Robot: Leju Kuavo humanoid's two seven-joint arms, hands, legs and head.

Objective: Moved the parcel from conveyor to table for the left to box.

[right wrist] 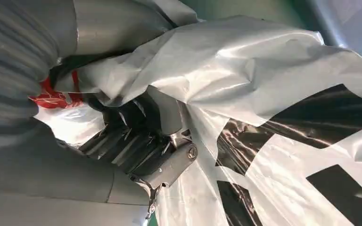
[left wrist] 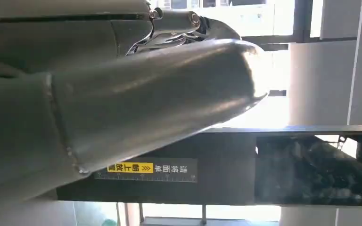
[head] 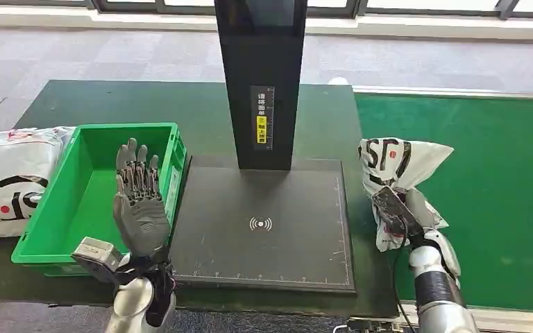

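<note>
Right hand (head: 401, 216) clamped on a crumpled white parcel (head: 402, 166), fingers (right wrist: 136, 136) buried in loose plastic film, just right of the black scan pad (head: 264, 222) and over the edge of the green conveyor (head: 486, 187). Left hand (head: 139, 201) raised, fingers spread and holding nothing, just left of the pad, in front of the green bin (head: 76, 194). Beyond the bin, farther left of the pad, another bagged parcel (head: 7, 173). Black pillar (head: 262, 83) upright at the pad's far edge. Likely trouble: slick film sliding out of the grip mid-carry, or the floppy bag snagging the pad's edge or brushing the pillar.
</note>
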